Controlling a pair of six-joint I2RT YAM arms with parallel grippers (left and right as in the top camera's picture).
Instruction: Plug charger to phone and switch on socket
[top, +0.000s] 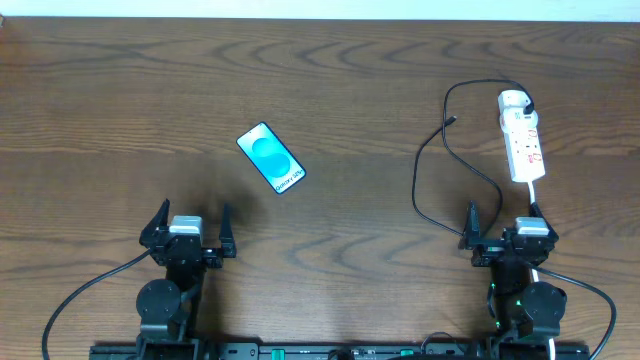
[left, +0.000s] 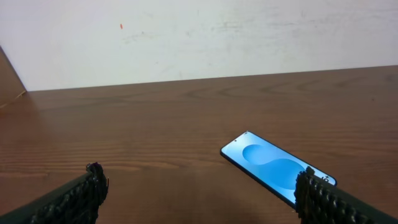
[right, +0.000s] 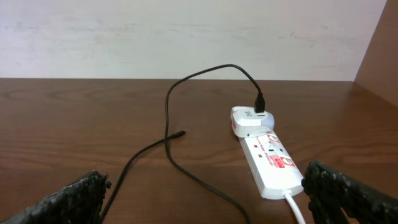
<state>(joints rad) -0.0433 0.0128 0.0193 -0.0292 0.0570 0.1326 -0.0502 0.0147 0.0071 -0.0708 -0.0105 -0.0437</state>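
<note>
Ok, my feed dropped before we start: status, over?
Left gripper and right gripper open, empty. Phone flat, unplugged. Charger tip loose on table, left of socket. Nothing between tip and phone.

Table (top: 330, 90): dark brown wood, grain plainly visible, smooth with a low sheen. Phone (top: 271, 158): glossy, glass-like screen with smooth black edges. Socket (top: 524, 147): smooth white plastic, slightly glossy, as is the white adapter (right: 249, 121) at its far end. Charger (right: 166, 115): thin black cable, matt, seemingly rubber- or plastic-coated. Left gripper (left: 199, 199) and right gripper (right: 205, 196): the fingers (left: 81, 196) are black and matt, with a coarse, rough-textured facing. Far wall (left: 217, 37): white, matt, faintly scuffed.
</note>
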